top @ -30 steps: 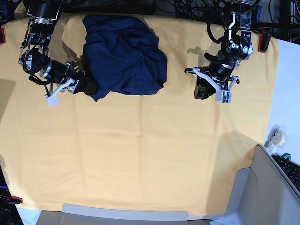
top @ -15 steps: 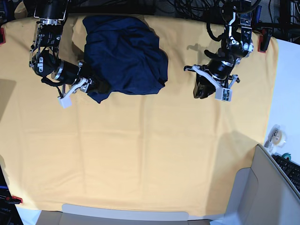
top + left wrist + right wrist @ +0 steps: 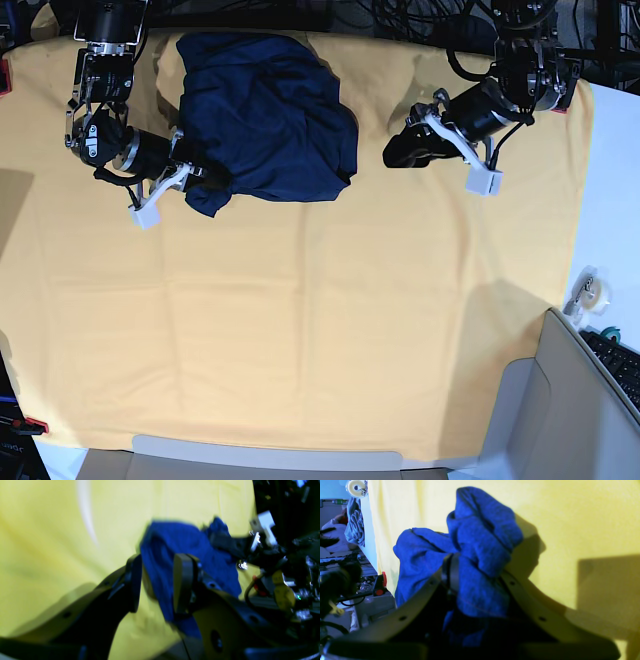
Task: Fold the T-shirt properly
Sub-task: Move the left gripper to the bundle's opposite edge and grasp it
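Fabric fills the right end effector point(image 3: 475, 580): your right arm, at upper left of the base view, is clamped on a bunched lower-left corner of the T-shirt point(image 3: 265, 115). The shirt lies crumpled at upper centre-left of the table point(image 3: 300, 330), its bulk running up and right from that grip. Your left end effector point(image 3: 156, 582), upper right in base view, stands parted and empty, apart from the shirt's right edge, pointing toward it.

Both arms point(image 3: 100, 140) are black with silver joints and trailing black cables, each gripper's black fingers point(image 3: 145, 212) set beside a white block.
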### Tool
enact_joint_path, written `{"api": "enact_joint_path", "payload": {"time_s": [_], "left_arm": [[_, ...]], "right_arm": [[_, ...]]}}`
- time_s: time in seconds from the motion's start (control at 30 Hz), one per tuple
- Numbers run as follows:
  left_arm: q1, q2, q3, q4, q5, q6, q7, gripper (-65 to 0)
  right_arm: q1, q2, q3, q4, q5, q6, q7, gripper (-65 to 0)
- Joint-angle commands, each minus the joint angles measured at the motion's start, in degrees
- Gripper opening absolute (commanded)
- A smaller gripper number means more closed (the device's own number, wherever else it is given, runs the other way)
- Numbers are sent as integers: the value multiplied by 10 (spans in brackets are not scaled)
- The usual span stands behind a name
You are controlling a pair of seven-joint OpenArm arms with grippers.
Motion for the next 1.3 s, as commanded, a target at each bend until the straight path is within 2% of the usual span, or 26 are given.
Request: {"api": "enact_joint_path", "payload": {"time_s": [0.0,0.27,0.57,0.7,0.93,1.27], "left_arm": [[1,-1,-9,1,-27,-5,20,-436],[26,-2,-3,-73,-36,-5,115,-416],[21,-2,123,-88,-30,-5,117,-410],[11,-1,170,-88,2,-4,117,-410],[-17,16,183,-94,33,-2,120,-410],[-65,23,239,-146,30,-5,123,-383]], "right_arm": [[4,3,4,6,1,-2,-3,-650],[17,3,3,21,0,-2,-3,-650],[31,6,5,42,0,-2,-3,-650],[31,6,5,42,0,-2,-3,-650],[28,5,5,42,0,-2,-3,-650],[27,5,5,42,0,-2,-3,-650]]}}
